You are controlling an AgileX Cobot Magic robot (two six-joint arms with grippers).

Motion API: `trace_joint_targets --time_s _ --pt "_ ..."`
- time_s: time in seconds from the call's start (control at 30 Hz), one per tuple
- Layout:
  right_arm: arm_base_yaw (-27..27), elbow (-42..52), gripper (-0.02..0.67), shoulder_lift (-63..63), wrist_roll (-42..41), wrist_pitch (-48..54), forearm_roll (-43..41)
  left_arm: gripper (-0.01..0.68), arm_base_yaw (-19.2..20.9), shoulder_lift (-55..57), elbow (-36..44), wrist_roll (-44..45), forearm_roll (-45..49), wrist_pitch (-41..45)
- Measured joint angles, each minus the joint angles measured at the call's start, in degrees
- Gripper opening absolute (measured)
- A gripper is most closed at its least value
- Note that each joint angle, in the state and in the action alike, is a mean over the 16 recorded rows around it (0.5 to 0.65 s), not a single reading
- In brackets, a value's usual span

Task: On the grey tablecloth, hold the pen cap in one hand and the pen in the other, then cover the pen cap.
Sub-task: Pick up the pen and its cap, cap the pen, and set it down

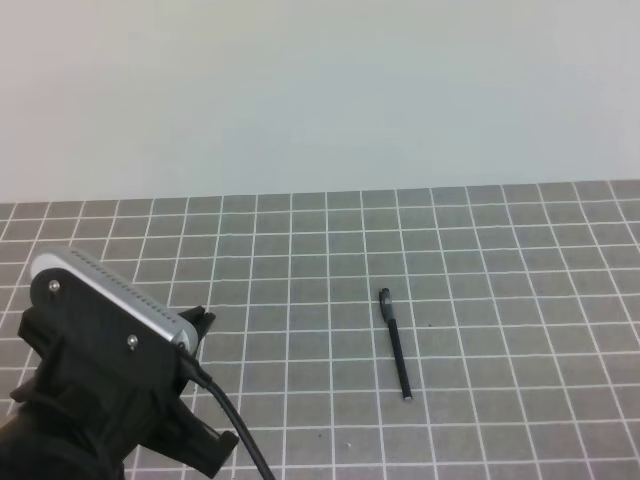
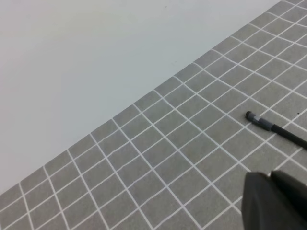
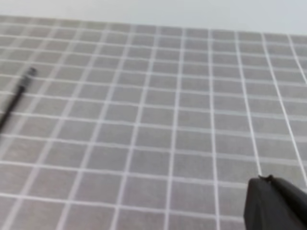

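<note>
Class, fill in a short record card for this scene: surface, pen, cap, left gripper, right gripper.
surface: grey tablecloth with a white grid
pen: pen lying flat on the cloth, untouched
cap: no separate cap can be made out
left gripper: left gripper shut, holding nothing, short of the pen
right gripper: right gripper shut, holding nothing, well away from the pen

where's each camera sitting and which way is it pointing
Exterior high: above the near edge, looking across the grey tablecloth at the pen; the left arm fills its lower left.
Left wrist: low on the left arm, facing the cloth and the pen's end; its shut left hand shows at bottom right.
Right wrist: low on the right arm, facing the cloth; right hand at bottom right.
All three share the pen.
</note>
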Motion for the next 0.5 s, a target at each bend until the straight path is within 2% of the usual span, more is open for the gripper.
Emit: trace_joint_targets --time_s 0.23,0.5 --pt "-3.60 8.45 0.000 -6.20 -0.10 -5.19 -0.11 -0.001 0.00 0.00 0.00 -0.37 0.00 0.46" --pt "-4.09 11.23 0.000 -7.83 0.19 -6.90 0.25 -0.001 -0.03 0.01 0.00 -0.63 0.27 0.91"
